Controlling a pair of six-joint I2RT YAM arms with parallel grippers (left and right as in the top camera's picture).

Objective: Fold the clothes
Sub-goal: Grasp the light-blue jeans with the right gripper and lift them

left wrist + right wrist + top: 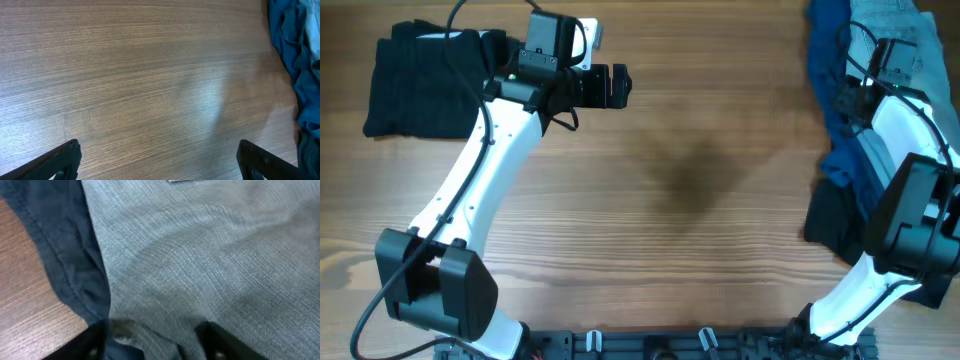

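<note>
Denim shorts between right pincer fingers, grip unclear, left pincer wide, well away

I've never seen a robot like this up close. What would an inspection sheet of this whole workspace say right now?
Surface: wooden table, middle free for folding.
Job's things: black garment lying folded at the far left; unfolded heap at the right of pale denim, navy cloth and black cloth.
Clutter: nothing seen.
Pincers: left pincer open over plain wood; right pincer open, down on the pale denim.
Cables: black cable at the left arm, another along the right arm.
Surroundings: nothing seen beyond the table.
</note>
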